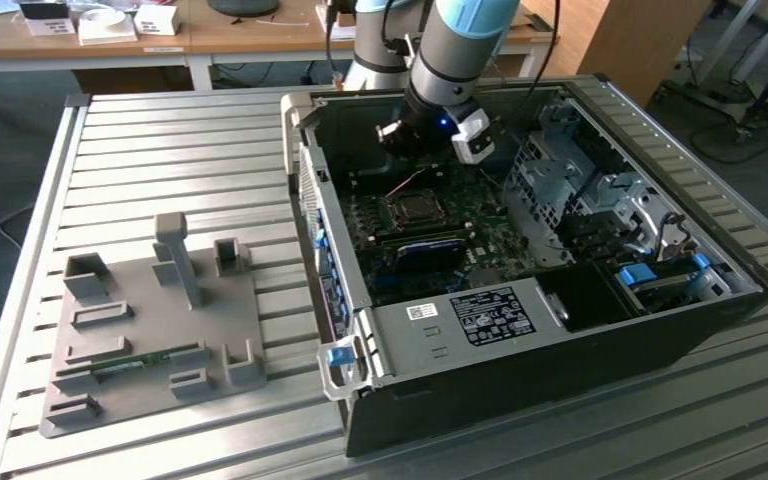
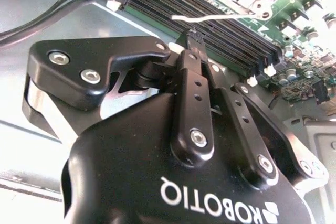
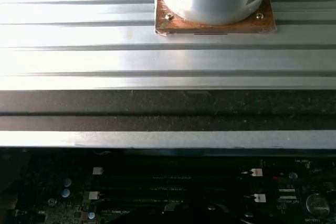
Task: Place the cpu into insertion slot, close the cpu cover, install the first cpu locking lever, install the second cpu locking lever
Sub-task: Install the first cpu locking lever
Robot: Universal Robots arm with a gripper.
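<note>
Arm (image 1: pixel 454 45) steeply down into computer case (image 1: pixel 518 350), gripper (image 2: pixel 192 38) near motherboard (image 1: pixel 398 265).

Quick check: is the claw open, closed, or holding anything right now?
Claw: closed, nothing visible between its tips, which sit close to the silver locking lever.

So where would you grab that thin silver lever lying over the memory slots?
Probably the locking lever by its free tip, from above, pinching across the wire: it is thin, lies low over the memory slots, and only that tip juts clear.
</note>
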